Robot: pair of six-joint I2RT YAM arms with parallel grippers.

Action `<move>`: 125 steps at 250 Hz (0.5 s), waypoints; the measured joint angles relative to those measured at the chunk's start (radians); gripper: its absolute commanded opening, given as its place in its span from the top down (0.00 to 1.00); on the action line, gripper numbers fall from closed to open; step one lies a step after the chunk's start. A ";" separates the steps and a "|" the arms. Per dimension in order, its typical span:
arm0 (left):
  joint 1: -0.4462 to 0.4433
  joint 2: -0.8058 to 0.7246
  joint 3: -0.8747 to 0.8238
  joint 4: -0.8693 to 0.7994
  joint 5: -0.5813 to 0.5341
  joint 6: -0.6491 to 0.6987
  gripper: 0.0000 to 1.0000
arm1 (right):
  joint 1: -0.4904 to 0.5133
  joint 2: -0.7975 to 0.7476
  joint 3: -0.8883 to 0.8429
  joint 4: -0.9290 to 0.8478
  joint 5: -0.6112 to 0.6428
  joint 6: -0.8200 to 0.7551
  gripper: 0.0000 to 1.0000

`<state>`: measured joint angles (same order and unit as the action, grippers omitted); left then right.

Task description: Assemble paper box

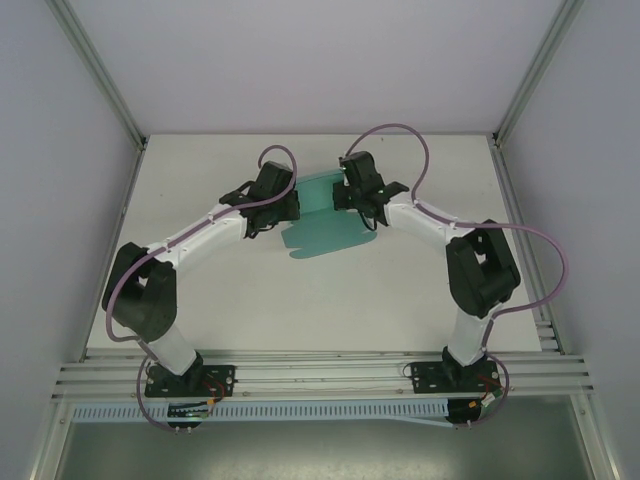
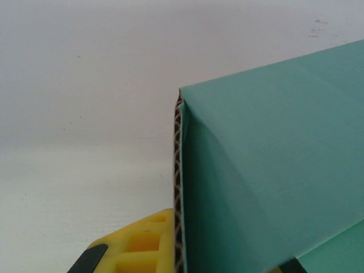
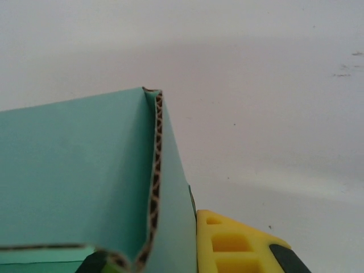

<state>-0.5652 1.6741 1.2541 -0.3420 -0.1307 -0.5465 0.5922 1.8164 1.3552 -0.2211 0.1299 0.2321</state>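
White table [image 1: 300, 310] inside a grey-walled enclosure, with aluminium rails [image 1: 320, 370] along its near edge. At far centre, between the two arms, lies the paper box [image 1: 322, 236], a teal-green sheet. The wrist housings cover its far part, so the outline there cannot be traced. The near part is open to view and ends in rounded flaps that point near and slightly left. As far as can be seen, the long axis runs far to near with a slight lean to the left.

Both wrist views are cut off at close range. Each shows a corner of the box where raised teal panels meet, its cut edge exposing a brown fluted core, and the rest of the sheet falls outside the frame. Whether these panels stand fully upright cannot be told.

The left gripper [image 1: 288, 213] is pressed together on the sheet's left panel: a yellow finger [image 2: 142, 247] sits just left of the fluted edge and a dark tip shows on the other side. The right gripper [image 1: 348, 200] pinches the right panel in the same way, its yellow finger [image 3: 239, 247] against the panel's right face.

Bare table lies to the near, left and right of the sheet. The walls [image 1: 60, 200] stand well apart from it.
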 measured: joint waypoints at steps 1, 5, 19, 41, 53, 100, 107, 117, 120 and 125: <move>0.000 0.000 0.000 0.000 0.000 0.000 1.00 | 0.001 0.000 0.001 -0.002 0.003 0.000 1.00; -0.001 0.000 0.000 -0.001 -0.001 0.000 1.00 | 0.007 0.002 0.005 -0.008 0.020 -0.009 1.00; -0.002 0.000 0.000 -0.001 -0.001 0.000 1.00 | 0.027 0.003 0.012 -0.025 0.081 -0.025 1.00; -0.003 0.000 0.000 -0.002 0.000 -0.007 1.00 | 0.068 0.008 0.037 -0.066 0.214 -0.050 1.00; -0.004 0.000 0.000 0.002 0.000 -0.012 1.00 | 0.085 0.018 0.059 -0.092 0.284 -0.051 1.00; -0.015 0.000 0.000 0.047 0.019 -0.025 1.00 | 0.108 0.065 0.162 -0.240 0.448 0.100 0.99; -0.018 0.000 0.000 0.053 0.023 -0.024 1.00 | 0.108 0.064 0.163 -0.250 0.459 0.128 0.99; -0.021 0.001 0.000 0.056 0.026 -0.023 1.00 | 0.109 0.062 0.163 -0.260 0.467 0.165 1.00; -0.022 0.001 0.000 0.058 0.027 -0.022 1.00 | 0.109 0.062 0.163 -0.262 0.469 0.173 1.00; -0.023 0.001 0.000 0.058 0.027 -0.022 1.00 | 0.109 0.062 0.163 -0.262 0.470 0.187 1.00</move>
<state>-0.5880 1.6749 1.2545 -0.2840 -0.1036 -0.5686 0.7010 1.8786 1.5177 -0.4835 0.5999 0.4187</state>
